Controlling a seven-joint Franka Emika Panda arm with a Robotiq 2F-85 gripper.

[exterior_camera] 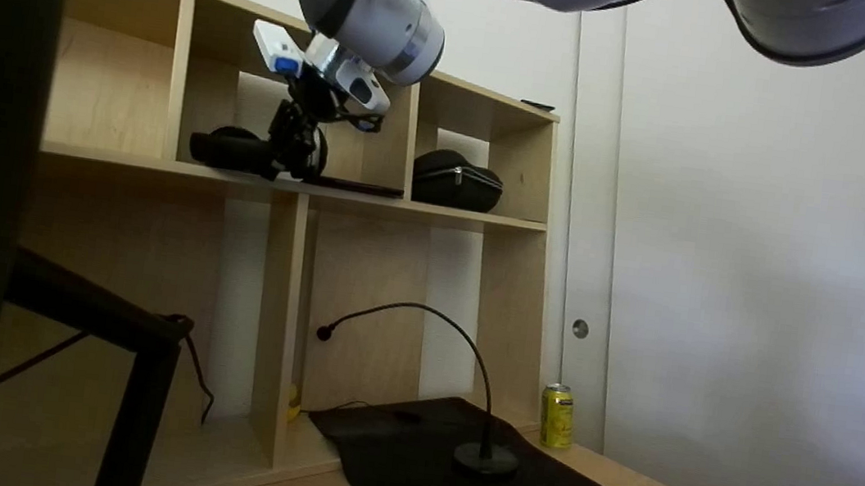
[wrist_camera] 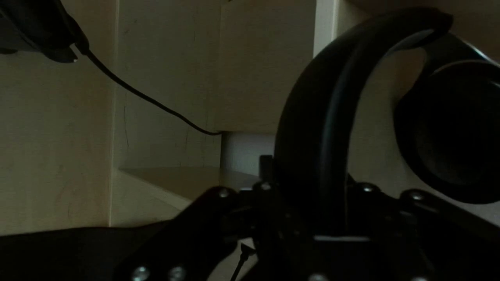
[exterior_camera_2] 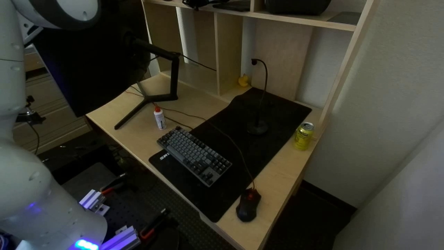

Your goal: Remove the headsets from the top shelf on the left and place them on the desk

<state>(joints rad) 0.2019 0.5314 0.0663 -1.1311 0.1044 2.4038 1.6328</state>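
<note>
Headset point(exterior_camera: 233, 151): on the top shelf point(exterior_camera: 372, 199), middle one of the three upper compartments in an exterior view, close to its left divider point(exterior_camera: 178, 80). Sits low; resting or just lifted, you can't tell.
Claw point(wrist_camera: 308, 175): partway closed, a finger point(wrist_camera: 266, 168) on each side of the headband point(wrist_camera: 312, 117), little gap showing. Firm hold or not: you can't tell, one finger is half hidden by the band.
Ear cup point(wrist_camera: 449, 128): off to one side in the wrist view, apart from the claw. Likely to swing once you take the weight.
Shelf step: grasping, by the look of it. Removal and placing both to do.
Headband next: settle your squeeze, give a small test lift, check that the band follows.
Shelf exit: then draw it straight out past the front edge before any lowering; cups could catch on the divider.
Flat dark item point(exterior_camera: 357, 186): same shelf, just beside the headset, contact unclear. Don't drag it along.
Case point(exterior_camera: 456, 182): next compartment to the right; keep your swing away from it.
Bench point(exterior_camera_2: 277, 173): your goal. Aim for the mat point(exterior_camera_2: 239, 118), off the gooseneck mic point(exterior_camera_2: 257, 127) and keyboard point(exterior_camera_2: 194, 156). Lower gently, release only once the cups touch down.
Monitor stand point(exterior_camera_2: 175, 78): apart from the mat; give it room on the way down.
</note>
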